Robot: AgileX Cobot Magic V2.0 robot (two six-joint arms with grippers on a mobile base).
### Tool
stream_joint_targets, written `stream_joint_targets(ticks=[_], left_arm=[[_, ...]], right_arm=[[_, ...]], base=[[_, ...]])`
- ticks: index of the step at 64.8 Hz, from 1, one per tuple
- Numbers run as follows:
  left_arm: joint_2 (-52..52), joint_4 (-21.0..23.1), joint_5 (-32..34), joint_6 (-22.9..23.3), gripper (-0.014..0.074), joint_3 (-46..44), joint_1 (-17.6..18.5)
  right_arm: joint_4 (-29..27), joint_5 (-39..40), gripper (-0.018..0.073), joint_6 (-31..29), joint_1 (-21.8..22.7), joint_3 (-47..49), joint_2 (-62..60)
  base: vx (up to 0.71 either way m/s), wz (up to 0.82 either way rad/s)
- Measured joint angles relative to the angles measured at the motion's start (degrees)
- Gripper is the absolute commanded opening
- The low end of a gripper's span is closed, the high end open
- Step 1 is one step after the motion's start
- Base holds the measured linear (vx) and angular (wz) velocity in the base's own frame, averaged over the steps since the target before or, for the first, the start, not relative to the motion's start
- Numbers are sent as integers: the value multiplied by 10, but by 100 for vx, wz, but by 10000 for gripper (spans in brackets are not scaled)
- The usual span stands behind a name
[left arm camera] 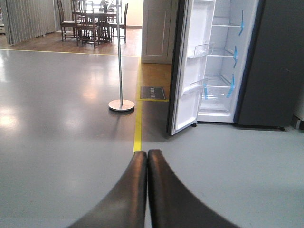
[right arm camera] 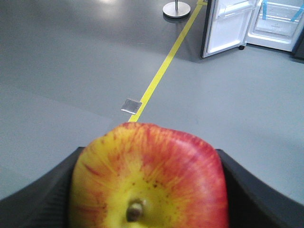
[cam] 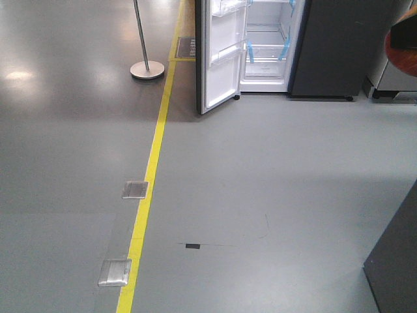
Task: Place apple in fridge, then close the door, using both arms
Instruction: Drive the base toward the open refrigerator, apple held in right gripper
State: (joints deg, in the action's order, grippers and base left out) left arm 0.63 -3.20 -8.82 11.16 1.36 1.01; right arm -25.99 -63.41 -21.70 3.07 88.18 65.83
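The apple [right arm camera: 156, 175], red with yellow patches and its stem facing the camera, fills the bottom of the right wrist view. My right gripper [right arm camera: 149, 151] is shut on it, a dark finger [right arm camera: 42, 194] pressing on each side. The fridge [cam: 326, 45] stands far ahead across the floor, its white interior [left arm camera: 221, 61] with glass shelves and blue tape showing. Its door [cam: 221, 59] is swung open to the left, white lining and clear bins facing out. My left gripper [left arm camera: 147, 153] is shut on nothing, high over the floor and pointing toward the fridge [right arm camera: 278, 23].
A yellow floor line [cam: 153, 169] runs toward the door's left side, with metal floor plates [cam: 135, 190] just left of it. A post on a round base [cam: 146, 68] stands left of the fridge. A dark cabinet edge [cam: 397, 261] is at lower right. A white panelled cupboard [left arm camera: 156, 28] stands behind the door.
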Motion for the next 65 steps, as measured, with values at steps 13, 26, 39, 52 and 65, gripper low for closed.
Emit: stream_joint_targets(ticks=[13,26,39,52,65], left_arm=[[0,0,0,0,-6,0,0],[0,0,0,0,-6,0,0],[0,0,0,0,-6,0,0],[0,0,0,0,-6,0,0],[0,0,0,0,-6,0,0]], right_arm=[[0,0,25,0,0,0,0],[0,0,25,0,0,0,0],[0,0,25,0,0,0,0],[0,0,25,0,0,0,0],[0,0,25,0,0,0,0]], base=[[21,1],[22,-1],[22,-4],[23,-5],[23,-5]])
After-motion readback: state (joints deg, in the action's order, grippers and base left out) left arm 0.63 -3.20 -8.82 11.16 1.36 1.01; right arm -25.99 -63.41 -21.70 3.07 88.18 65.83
